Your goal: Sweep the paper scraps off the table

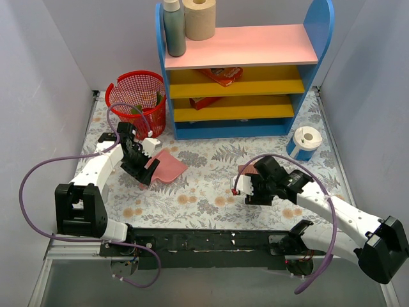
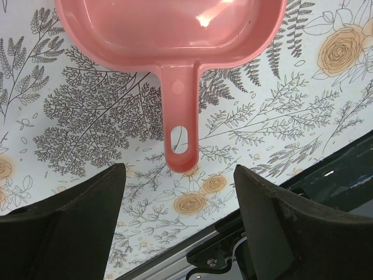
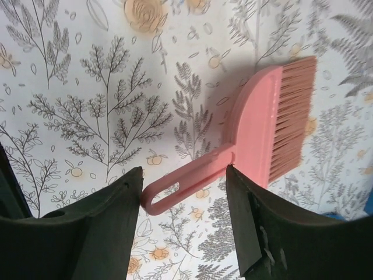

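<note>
Left tool [image 2: 179, 170]: released, fingers spread over the handle end of the pink plastic dustpan [image 2: 175, 35]. The handle's long axis points straight back into the gap.
Right tool [image 3: 183, 169]: released. The pink plastic hand brush [image 3: 265, 125] lies ahead, its handle slanting and its looped end between the fingers.
Paper scraps: none visible on the fern-printed cloth counter [image 1: 211, 192]. Green bits [image 1: 137, 110] sit in the red mesh basket [image 1: 158, 112], too small to identify.
Next move, likely: each arm closes on its nearer handle.
</note>
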